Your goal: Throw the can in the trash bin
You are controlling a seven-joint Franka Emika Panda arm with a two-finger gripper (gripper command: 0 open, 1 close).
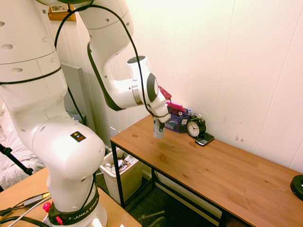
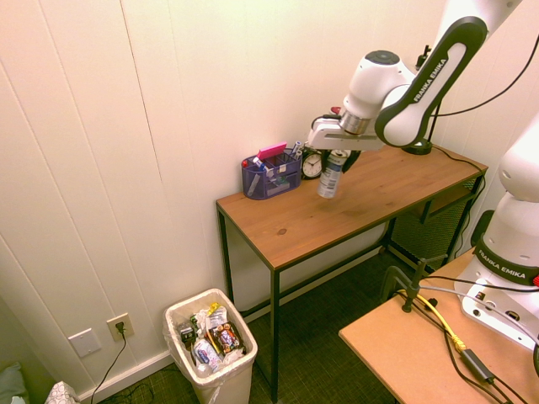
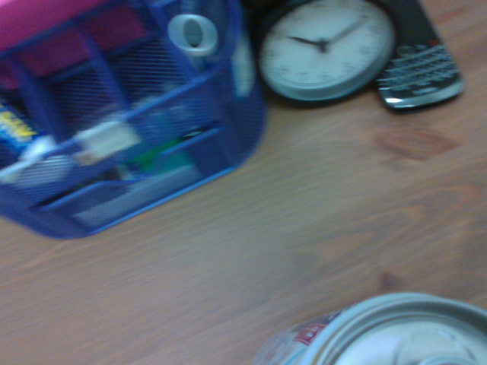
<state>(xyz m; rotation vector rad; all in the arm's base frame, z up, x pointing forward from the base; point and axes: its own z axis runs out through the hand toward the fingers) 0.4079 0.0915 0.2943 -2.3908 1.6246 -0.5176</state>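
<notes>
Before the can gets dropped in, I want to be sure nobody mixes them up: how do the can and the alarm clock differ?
The can is a slim, silvery-white cylinder; the alarm clock is black and round with a pale dial. The can is in the gripper, whereas the clock sits on the table beside the purple organizer. Both are upright.

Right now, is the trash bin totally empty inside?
No, the trash bin has crumpled wrappers and other trash piled inside it.
</notes>
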